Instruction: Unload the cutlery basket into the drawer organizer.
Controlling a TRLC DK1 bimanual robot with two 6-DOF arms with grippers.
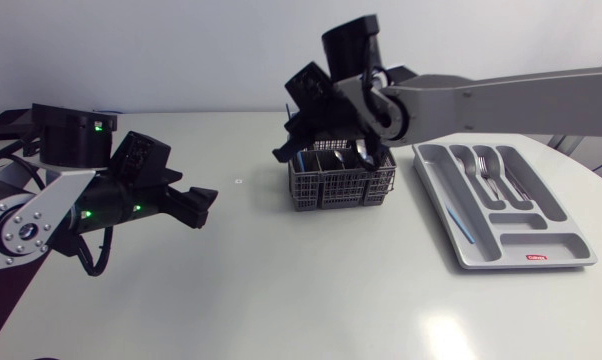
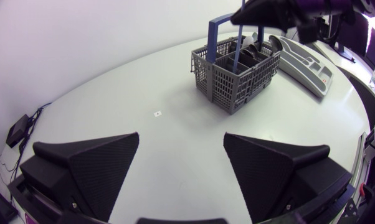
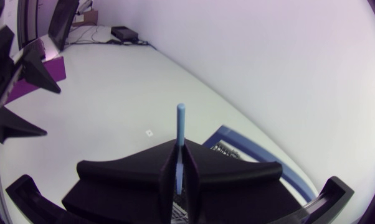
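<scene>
The grey cutlery basket [image 1: 341, 185] with a blue handle stands mid-table, dark cutlery in its compartments. My right gripper [image 1: 299, 145] is just above its left end, shut on a thin light-blue utensil handle [image 3: 180, 121] that sticks out past the fingertips [image 3: 180, 149]. What the handle belongs to is hidden. The grey drawer organizer [image 1: 501, 205] lies to the basket's right with forks and knives in its long slots and a blue-handled piece in its left slot. My left gripper [image 1: 203, 205] hovers open and empty over the table's left side, the basket [image 2: 237, 78] well ahead of it.
A small white mark [image 1: 238, 181] lies on the table between the left gripper and the basket. The table's curved edge runs close behind the organizer [image 2: 306, 62].
</scene>
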